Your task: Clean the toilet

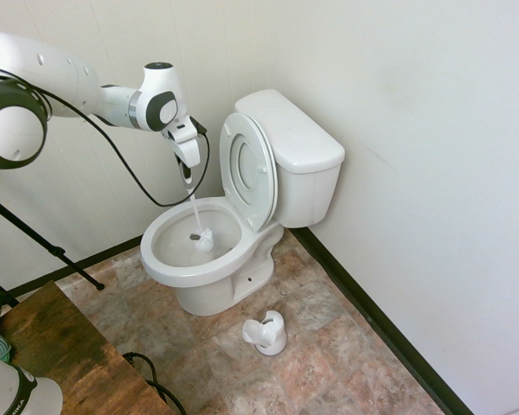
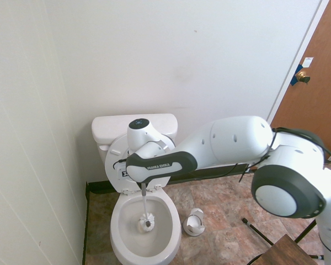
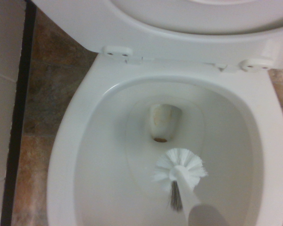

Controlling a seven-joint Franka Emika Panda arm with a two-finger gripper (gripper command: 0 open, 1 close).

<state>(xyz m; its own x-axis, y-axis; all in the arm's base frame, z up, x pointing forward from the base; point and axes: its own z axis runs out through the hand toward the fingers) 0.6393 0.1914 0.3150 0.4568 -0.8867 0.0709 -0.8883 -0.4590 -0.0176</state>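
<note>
The toilet point(image 1: 242, 216) stands in the corner by the wall, with its seat and lid up against the tank. The gripper point(image 1: 187, 177) hangs over the bowl and points down. Its jaws pinch the top of a white brush point(image 1: 201, 235). The brush head is down in the bowl, near the drain hole point(image 3: 161, 123). A small white holder point(image 1: 266, 333) sits on the floor near the toilet.

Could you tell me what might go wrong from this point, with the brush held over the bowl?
1. The gripper holds the toilet brush only by its handle's top end; the long handle could swing or slip in the grip.
2. The raised seat and lid stand close beside the gripper, so a sideways move might knock them.
3. Lifted out of the toilet, the brush could drip on the floor.
</note>
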